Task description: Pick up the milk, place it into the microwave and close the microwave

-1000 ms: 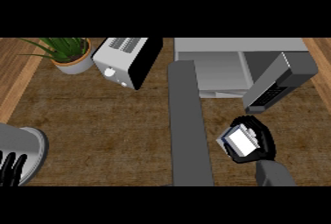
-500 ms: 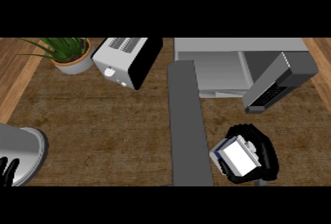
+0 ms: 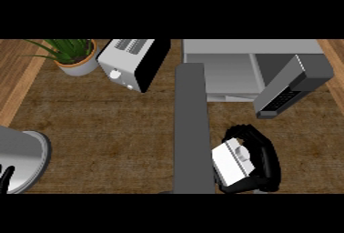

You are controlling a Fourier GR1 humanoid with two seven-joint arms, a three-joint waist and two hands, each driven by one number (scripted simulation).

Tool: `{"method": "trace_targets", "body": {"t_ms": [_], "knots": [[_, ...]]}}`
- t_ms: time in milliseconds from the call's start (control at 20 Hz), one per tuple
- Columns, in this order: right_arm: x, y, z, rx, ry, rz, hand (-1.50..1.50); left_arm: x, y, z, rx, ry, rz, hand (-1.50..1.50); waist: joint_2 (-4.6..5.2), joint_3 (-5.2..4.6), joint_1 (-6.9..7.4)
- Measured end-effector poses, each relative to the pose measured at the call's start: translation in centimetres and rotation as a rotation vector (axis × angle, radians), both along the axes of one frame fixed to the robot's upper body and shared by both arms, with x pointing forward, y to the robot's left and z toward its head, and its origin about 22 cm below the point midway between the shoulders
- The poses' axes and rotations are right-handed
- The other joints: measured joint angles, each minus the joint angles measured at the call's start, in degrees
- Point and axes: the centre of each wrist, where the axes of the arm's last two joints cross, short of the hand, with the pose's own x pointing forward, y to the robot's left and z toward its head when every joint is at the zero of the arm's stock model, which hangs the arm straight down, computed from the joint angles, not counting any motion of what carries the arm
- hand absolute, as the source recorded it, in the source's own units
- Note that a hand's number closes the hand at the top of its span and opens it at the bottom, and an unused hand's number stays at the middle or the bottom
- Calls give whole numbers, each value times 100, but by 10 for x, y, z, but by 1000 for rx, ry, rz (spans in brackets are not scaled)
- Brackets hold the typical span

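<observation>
Right hand (image 3: 260, 157): black, low at the right of the counter (image 3: 101, 127), fingers curled round the white milk carton (image 3: 234, 163), which lies tilted in its grasp. Left hand (image 3: 5, 178): at the lower left edge, fingers straight, holding nothing. Microwave (image 3: 228, 68): top right, door (image 3: 290, 86) swung open. Toaster (image 3: 131, 63): top centre. Potted plant (image 3: 73, 55): top left. Grey bar (image 3: 191, 132): runs down the middle.
</observation>
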Motion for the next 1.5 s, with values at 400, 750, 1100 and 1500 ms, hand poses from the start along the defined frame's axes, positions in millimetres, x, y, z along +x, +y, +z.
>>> {"method": "trace_targets", "body": {"t_ms": [400,750,1100,1500], "knots": [[46,-2,4,-150,-12,-93,150,-3,18,-1,19,8,5,-150,3,34,-9],[92,1,-13,-201,54,-194,150,6,28,-2,16,14,-8,-150,27,31,41],[136,0,-31,-176,90,-251,150,5,32,-7,18,18,-14,-150,38,14,119],[163,-9,-38,-241,17,-276,150,16,37,-9,13,29,-27,-150,75,11,202]]}}
